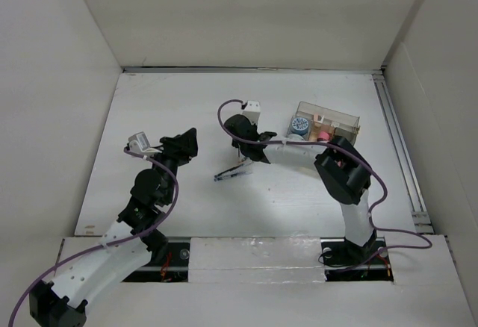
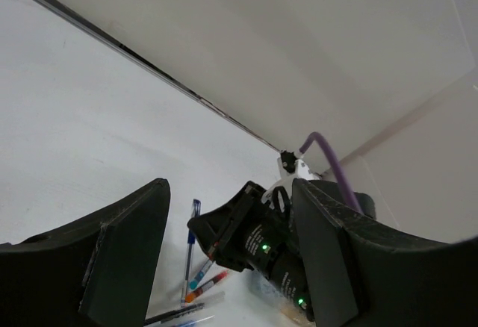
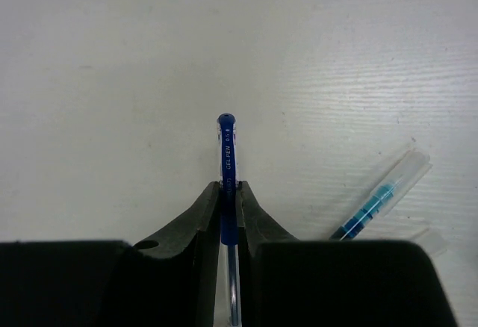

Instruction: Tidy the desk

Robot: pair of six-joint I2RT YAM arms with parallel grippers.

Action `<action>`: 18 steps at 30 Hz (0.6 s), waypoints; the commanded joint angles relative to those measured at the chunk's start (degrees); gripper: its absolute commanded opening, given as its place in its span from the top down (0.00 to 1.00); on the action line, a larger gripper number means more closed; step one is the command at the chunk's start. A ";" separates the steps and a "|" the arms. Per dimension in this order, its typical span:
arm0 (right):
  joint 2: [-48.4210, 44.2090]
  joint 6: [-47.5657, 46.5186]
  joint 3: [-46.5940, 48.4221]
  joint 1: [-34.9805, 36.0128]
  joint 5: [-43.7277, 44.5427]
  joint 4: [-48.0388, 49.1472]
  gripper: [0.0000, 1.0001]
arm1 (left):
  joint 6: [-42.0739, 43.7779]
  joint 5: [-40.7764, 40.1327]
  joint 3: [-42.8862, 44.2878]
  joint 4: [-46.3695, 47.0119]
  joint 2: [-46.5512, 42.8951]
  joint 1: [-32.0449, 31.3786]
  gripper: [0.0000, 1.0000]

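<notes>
The desk (image 1: 179, 110) is a white tabletop walled by white panels. My right gripper (image 1: 245, 150) is low over its middle, shut on a blue gel pen (image 3: 228, 155) that sticks out past the fingertips (image 3: 210, 200), close to the desk surface. In the left wrist view the same blue pen (image 2: 191, 241) shows beside the right gripper (image 2: 246, 241). Several other pens (image 1: 233, 172) lie loose just under it. My left gripper (image 1: 187, 144) hovers to the left of them, open and empty, its jaws wide apart (image 2: 230, 189).
A clear compartment box (image 1: 351, 125) holding a blue-grey round item (image 1: 299, 125) and small pink things stands right of the right gripper. A clear-capped teal pen (image 3: 381, 196) lies right of the held pen. A metal rail (image 1: 399, 140) runs along the right edge.
</notes>
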 commanded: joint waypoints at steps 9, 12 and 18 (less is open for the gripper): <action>-3.31 4.23 -0.11 0.12 5.37 8.59 0.99 | 0.46 1.06 0.63 3.20 0.90 -0.10 0.38; -3.30 4.58 1.11 0.12 6.59 8.33 0.99 | 0.46 1.33 0.45 3.38 1.07 -0.10 0.38; -11.97 8.44 -4.30 -3.03 9.32 8.07 0.99 | 0.28 1.77 0.45 3.99 2.04 -0.10 0.38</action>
